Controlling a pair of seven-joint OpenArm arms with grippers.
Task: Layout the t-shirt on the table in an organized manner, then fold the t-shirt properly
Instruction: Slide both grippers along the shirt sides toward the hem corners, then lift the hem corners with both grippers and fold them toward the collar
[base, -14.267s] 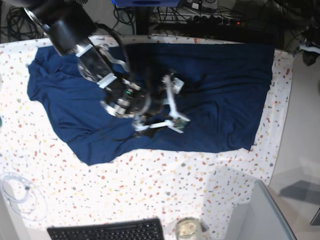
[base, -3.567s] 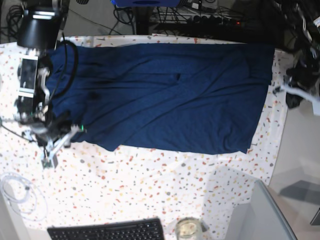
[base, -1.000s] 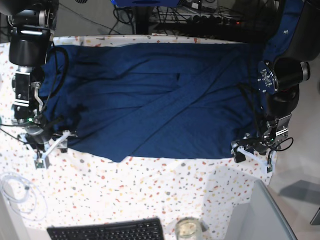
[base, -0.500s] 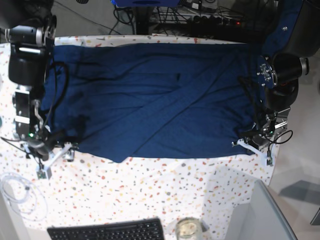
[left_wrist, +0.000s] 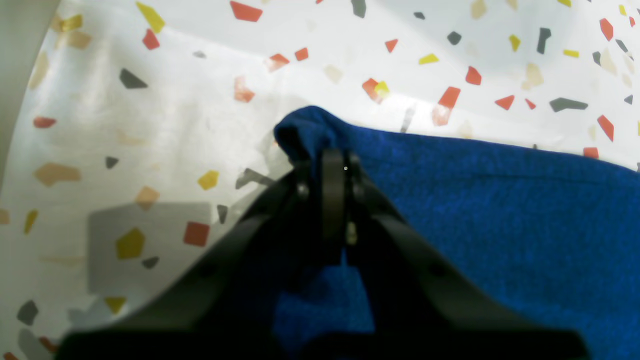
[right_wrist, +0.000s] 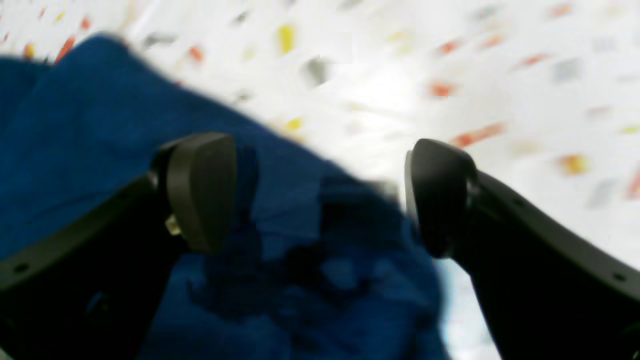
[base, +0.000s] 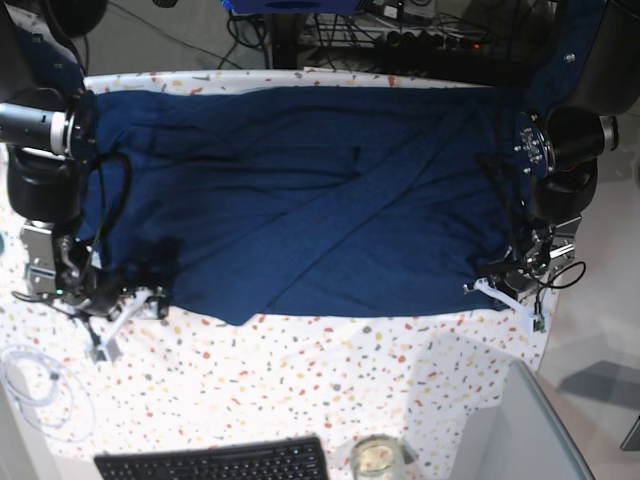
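1. Fabric of the t-shirt (base: 300, 190) spreads across the upper half of the base view, its lower hem ending mid-frame; bare table (base: 300, 390) lies below it, down to a keyboard (base: 215, 462) at the bottom edge.
2. No writing can be read anywhere.
3. The left gripper (left_wrist: 332, 160), at the base view's right, is clamped on the t-shirt's lower corner.
4. The right gripper (right_wrist: 320, 192), lower left in the base view, has its jaws wide apart, straddling a bunched corner of cloth.
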